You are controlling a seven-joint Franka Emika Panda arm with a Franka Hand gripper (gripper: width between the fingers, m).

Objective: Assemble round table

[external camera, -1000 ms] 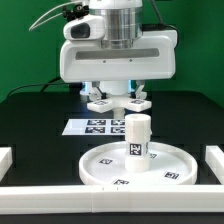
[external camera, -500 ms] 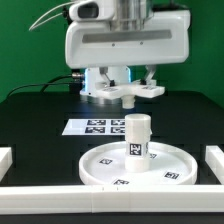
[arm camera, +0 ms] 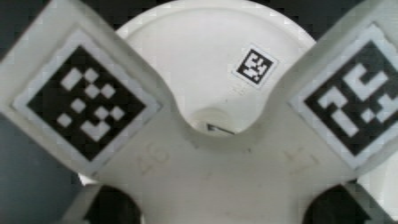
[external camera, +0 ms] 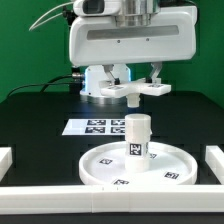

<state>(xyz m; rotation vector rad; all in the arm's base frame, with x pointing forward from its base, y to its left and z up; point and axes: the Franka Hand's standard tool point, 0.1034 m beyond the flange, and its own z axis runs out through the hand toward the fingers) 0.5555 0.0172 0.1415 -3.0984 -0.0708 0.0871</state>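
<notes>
My gripper is shut on the white cross-shaped base and holds it in the air, behind and above the other parts. The short thick leg stands upright in the middle of the large round disc, which lies on the black table. In the wrist view two tagged arms of the base spread out from my gripper, and a rounded white tagged part shows between them.
The marker board lies flat behind the disc. White border rails stand at the exterior view's left, right and front. A black cable runs across the table behind.
My gripper has risen with the base in it, from just above the height of the leg's top to a little higher, and shifted slightly to the exterior view's right. Disc and leg have not moved.
</notes>
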